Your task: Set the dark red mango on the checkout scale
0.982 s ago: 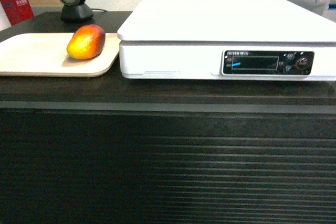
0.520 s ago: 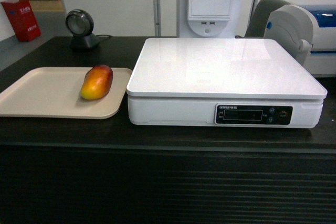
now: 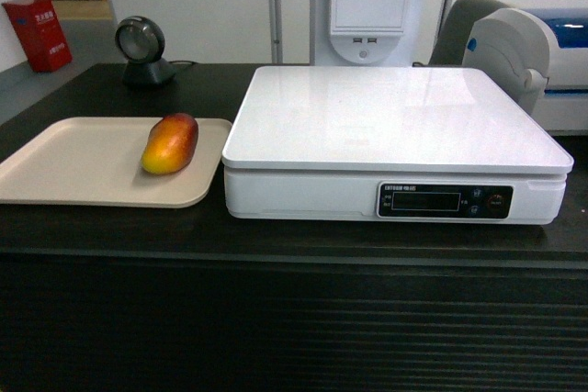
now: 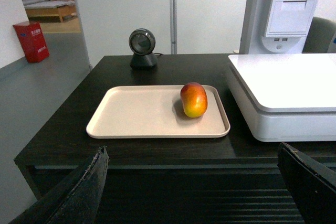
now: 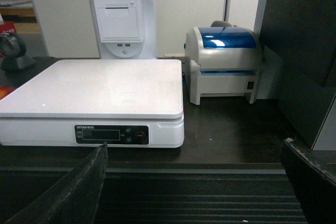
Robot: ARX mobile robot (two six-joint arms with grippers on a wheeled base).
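Observation:
The red and yellow mango (image 3: 170, 142) (image 4: 193, 99) lies on its side at the right end of a beige tray (image 3: 73, 167) (image 4: 136, 114), red end away from me. To its right stands the white scale (image 3: 390, 117) (image 4: 283, 85) (image 5: 100, 85), its platform bare and its dark display panel facing me. Both rest on the black checkout (image 3: 294, 319) with its ribbed front. My left gripper (image 4: 194, 153) is open in front of the counter edge, short of the tray, holding nothing. Over by the scale's right corner, my right gripper (image 5: 194, 153) hangs open and empty, also short of the counter. Neither gripper shows in the head view.
A black barcode scanner (image 3: 141, 52) (image 4: 142, 49) stands behind the tray. A white receipt printer column (image 3: 367, 2) rises behind the scale. A grey and blue label printer (image 5: 223, 64) (image 3: 533, 52) sits right of the scale, with a dark panel (image 5: 304, 51) beyond it.
The head view rose and pulled back from a close look at the counter front a second ago to a higher one over the counter top; since half a second ago it holds still. The mango has not moved.

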